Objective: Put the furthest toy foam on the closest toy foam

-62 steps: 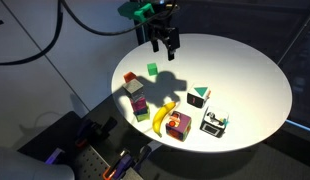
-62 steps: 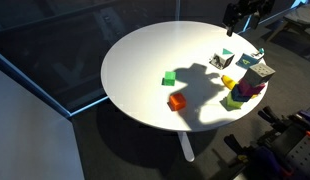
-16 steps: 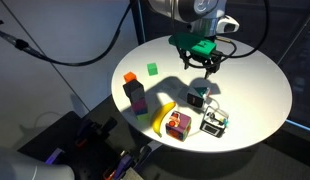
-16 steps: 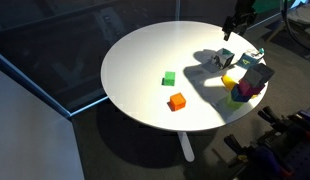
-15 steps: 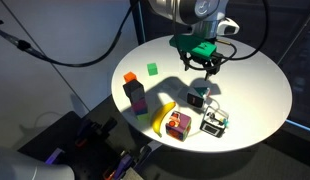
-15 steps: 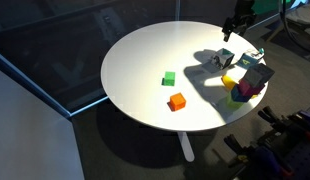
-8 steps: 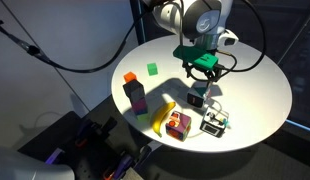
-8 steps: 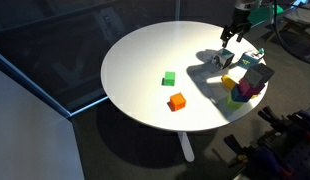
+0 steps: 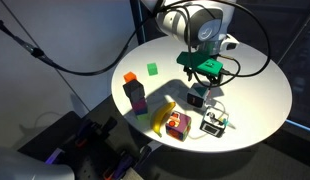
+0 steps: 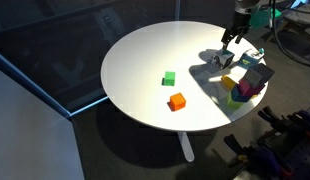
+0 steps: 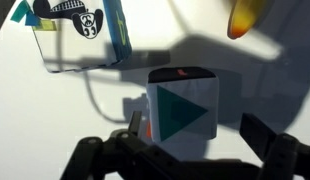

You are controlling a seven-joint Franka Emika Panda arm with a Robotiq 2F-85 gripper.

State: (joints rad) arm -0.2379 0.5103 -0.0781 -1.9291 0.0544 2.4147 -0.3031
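Yellow banana, a patterned cube and a black-and-white box crowd the table's near edge; just behind them sits the white foam block with the green triangle, which I reckon is the one to move; the gripper hangs right over it, jaws spread either side, nothing pinched yet; I'd drop straight down, keep it centred and close on the flat sides, clear of the box; green cube and orange cube sit further back by the rim.
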